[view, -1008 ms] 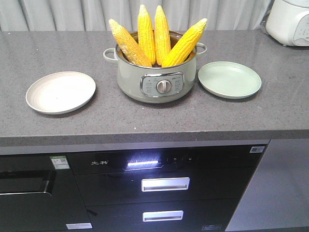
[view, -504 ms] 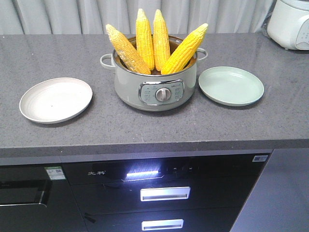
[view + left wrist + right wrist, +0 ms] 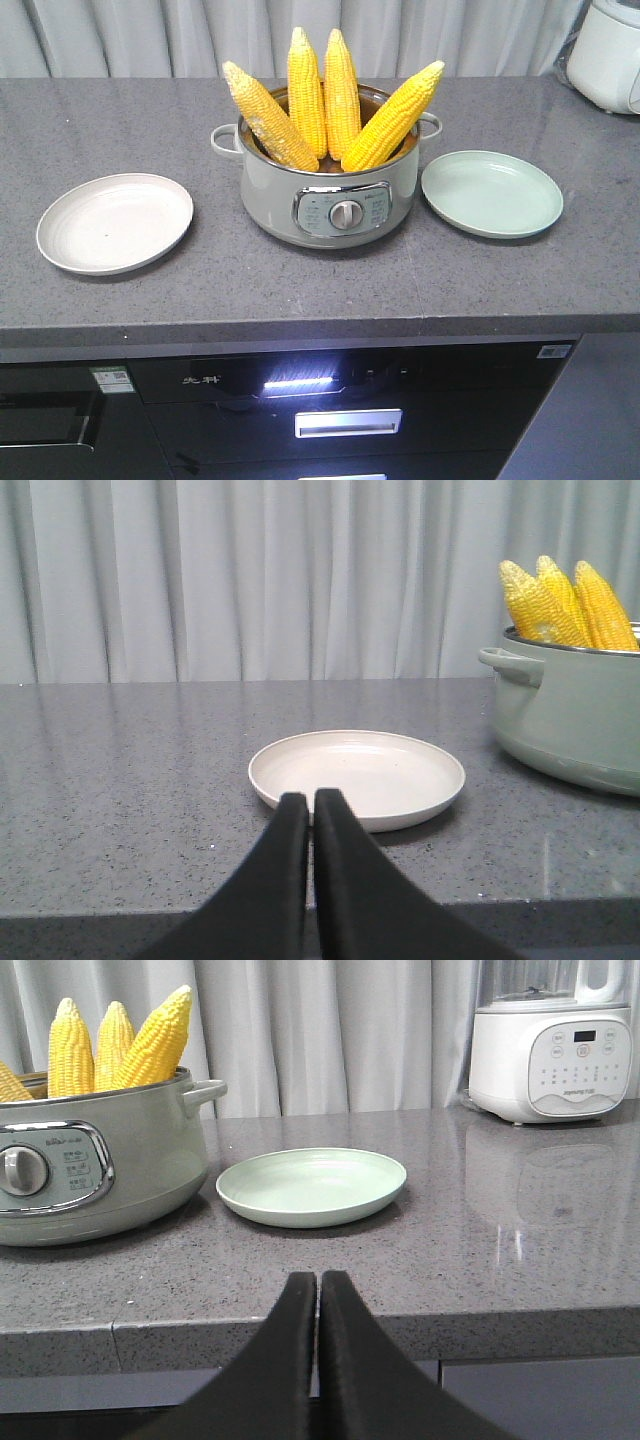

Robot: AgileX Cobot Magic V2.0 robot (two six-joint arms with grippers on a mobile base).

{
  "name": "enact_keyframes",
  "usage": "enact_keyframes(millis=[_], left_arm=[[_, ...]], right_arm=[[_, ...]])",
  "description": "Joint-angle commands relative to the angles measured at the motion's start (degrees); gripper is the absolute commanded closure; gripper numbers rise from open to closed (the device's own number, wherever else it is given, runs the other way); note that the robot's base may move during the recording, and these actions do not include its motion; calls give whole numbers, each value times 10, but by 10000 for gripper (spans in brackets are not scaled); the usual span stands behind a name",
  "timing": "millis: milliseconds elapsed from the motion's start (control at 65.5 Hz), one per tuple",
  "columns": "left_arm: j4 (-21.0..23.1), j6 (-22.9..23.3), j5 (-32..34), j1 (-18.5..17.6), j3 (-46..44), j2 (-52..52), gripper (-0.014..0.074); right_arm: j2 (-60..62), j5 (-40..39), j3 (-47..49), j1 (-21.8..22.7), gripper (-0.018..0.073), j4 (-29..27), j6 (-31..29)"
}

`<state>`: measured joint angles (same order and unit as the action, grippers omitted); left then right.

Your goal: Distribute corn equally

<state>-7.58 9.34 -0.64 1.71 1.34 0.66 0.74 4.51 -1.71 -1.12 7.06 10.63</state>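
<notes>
Lining up both hands on four cobs standing in the pot.

The corn (image 3: 340,100) stands tips-up and fanned in the pot (image 3: 270,195), mid-tabletop (image 3: 150,120) between the white plate (image 3: 115,222) and green plate (image 3: 492,192), both bare. My left hand (image 3: 309,800) faces the white plate, pot ahead to its right. My right hand (image 3: 318,1280) faces the green plate, pot to its left. Each is pinched closed on nothing. The outer cobs lean toward their own sides, so I judge each arm has a near one. Cob bases are sunk in the pot, and both wrist views crop it.
</notes>
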Motion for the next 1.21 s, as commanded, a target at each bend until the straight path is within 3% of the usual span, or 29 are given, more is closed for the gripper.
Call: enact_keyframes(millis=[0,1191], left_arm=[[5,1,40,-2,7,8,603],[5,1,40,-2,7,8,603]], right_arm=[[0,-45,-6,3,565,2,0],[0,-45,-6,3,565,2,0]])
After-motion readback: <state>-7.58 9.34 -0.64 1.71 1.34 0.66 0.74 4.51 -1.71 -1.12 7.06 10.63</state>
